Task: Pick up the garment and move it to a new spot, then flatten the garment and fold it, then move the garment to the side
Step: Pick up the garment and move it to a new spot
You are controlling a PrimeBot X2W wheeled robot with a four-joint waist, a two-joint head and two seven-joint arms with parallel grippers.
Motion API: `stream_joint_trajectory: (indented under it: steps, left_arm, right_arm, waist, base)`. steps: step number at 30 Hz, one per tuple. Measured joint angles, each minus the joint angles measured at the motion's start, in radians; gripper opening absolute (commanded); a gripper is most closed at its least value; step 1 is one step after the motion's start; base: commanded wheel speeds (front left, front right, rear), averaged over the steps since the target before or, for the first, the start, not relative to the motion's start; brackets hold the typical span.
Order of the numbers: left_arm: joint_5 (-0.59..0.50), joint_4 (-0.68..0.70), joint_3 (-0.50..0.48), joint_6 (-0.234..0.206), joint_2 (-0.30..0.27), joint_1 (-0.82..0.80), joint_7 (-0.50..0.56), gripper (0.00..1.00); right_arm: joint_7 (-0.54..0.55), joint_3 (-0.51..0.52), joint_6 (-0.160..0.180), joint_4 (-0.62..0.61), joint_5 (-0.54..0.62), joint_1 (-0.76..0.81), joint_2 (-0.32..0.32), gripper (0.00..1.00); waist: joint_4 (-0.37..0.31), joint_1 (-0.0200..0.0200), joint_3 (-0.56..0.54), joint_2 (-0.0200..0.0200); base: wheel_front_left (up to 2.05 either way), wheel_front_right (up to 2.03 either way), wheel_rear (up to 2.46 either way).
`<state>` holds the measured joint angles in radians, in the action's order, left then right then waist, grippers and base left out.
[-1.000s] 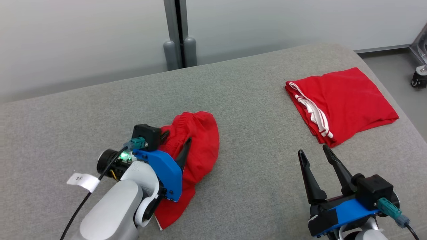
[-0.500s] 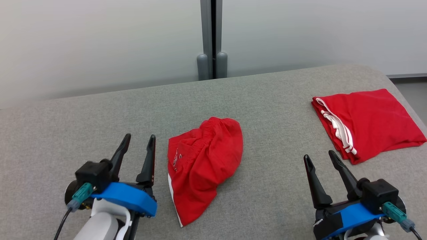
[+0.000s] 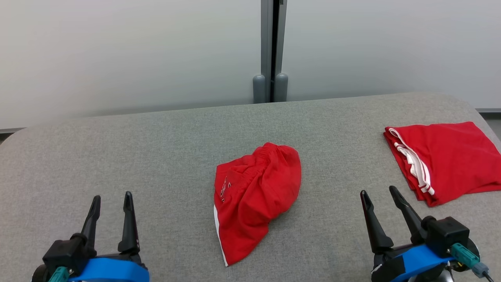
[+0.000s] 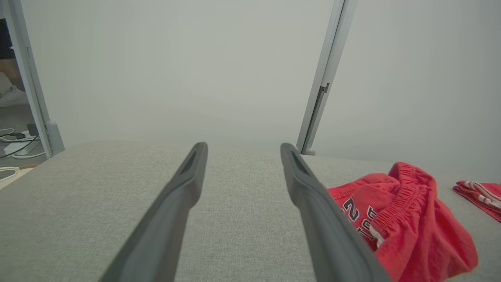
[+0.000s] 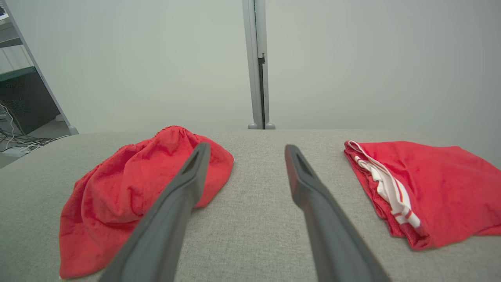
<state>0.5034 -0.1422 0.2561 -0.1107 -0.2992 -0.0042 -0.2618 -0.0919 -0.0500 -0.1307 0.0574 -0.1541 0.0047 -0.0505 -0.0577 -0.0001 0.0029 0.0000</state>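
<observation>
The garment (image 3: 254, 199) is a pair of red shorts, lying crumpled in a heap at the middle of the grey padded table (image 3: 156, 149). Dark printing and an elastic waistband show on the garment (image 4: 407, 219) in the left wrist view, where it lies to the right of the fingers. My left gripper (image 3: 111, 199) stands open at the lower left, well apart from the garment, with nothing between its fingers. My right gripper (image 3: 378, 192) stands open at the lower right, also holding nothing. In the right wrist view the garment (image 5: 129, 203) sits to the left, partly behind the left finger.
A second red garment (image 3: 442, 160) with white trim lies folded near the table's right edge, also seen as the folded garment (image 5: 442, 184) in the right wrist view. A pale wall with a grey post (image 3: 270, 51) stands behind the table. Cables (image 4: 15, 137) lie on the floor at the far left.
My left gripper has let go of the garment and drawn back to the lower left. The garment stays in a heap at the table's middle. The head camera has shifted; the right gripper holds still.
</observation>
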Motion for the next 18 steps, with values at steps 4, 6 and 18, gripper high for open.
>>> stream_joint_trajectory:
  steps: [4,6,18]
  left_arm:
    - [-0.017,-0.013,-0.021,0.011,0.000,0.035,0.000,1.00]
    - [-0.021,-0.031,-0.018,0.014,-0.009,0.046,0.001,1.00]
    - [-0.016,-0.014,-0.019,-0.002,-0.044,0.059,0.064,1.00]
  right_arm:
    - [0.007,0.001,0.000,0.010,-0.006,0.010,0.000,1.00]
    - [0.011,0.002,0.000,0.016,-0.006,0.016,0.000,1.00]
    - [0.013,0.008,0.000,0.026,-0.006,0.026,0.000,1.00]
  waist:
    - [0.001,0.0000,-0.004,0.0000]
    - [0.000,0.0000,-0.005,0.0000]
    - [-0.012,0.0000,-0.004,0.0000]
  base:
    - [0.00,0.00,0.00]
    - [0.00,0.00,0.00]
    - [0.00,0.00,0.00]
